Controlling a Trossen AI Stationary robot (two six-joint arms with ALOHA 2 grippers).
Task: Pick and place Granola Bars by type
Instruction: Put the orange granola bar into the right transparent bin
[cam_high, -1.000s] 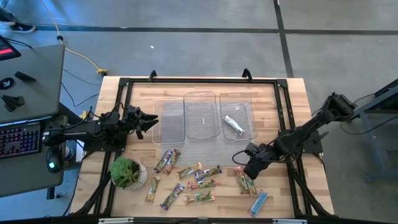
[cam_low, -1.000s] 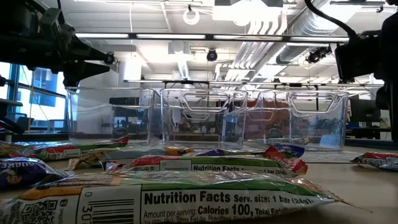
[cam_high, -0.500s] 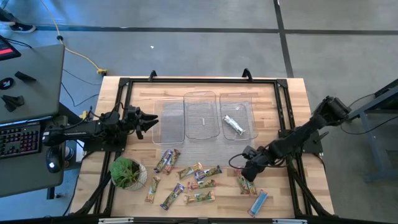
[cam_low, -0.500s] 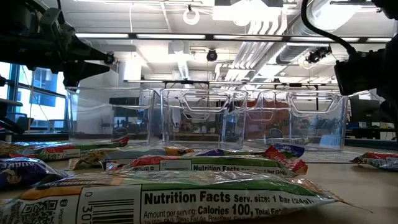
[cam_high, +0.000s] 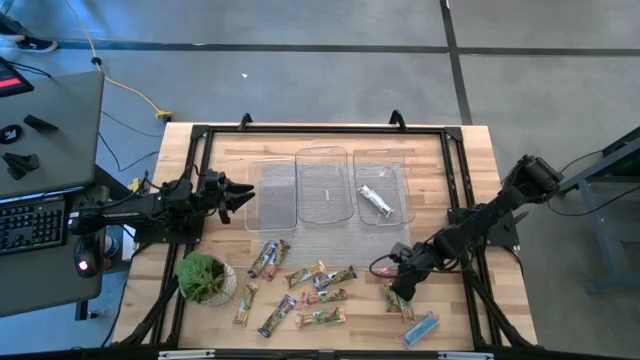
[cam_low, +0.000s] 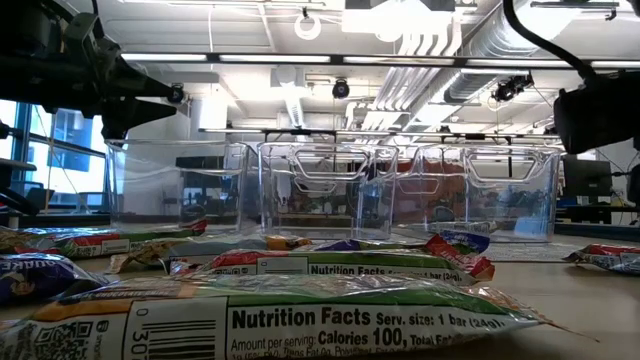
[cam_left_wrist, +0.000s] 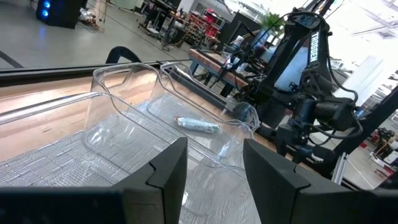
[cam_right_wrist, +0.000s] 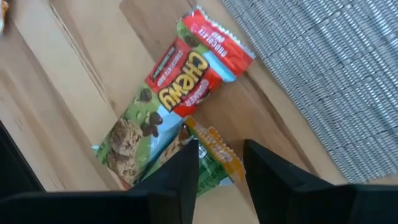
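Right gripper (cam_high: 398, 281), fingers parted and empty, hovers right over two overlapping bars (cam_right_wrist: 171, 102); the red-green one lies just ahead of its fingertips, its long axis running diagonally across the gap between them. Left gripper (cam_high: 246, 194), also parted, waits far off by the trays (cam_high: 325, 185), so the right arm is nearer
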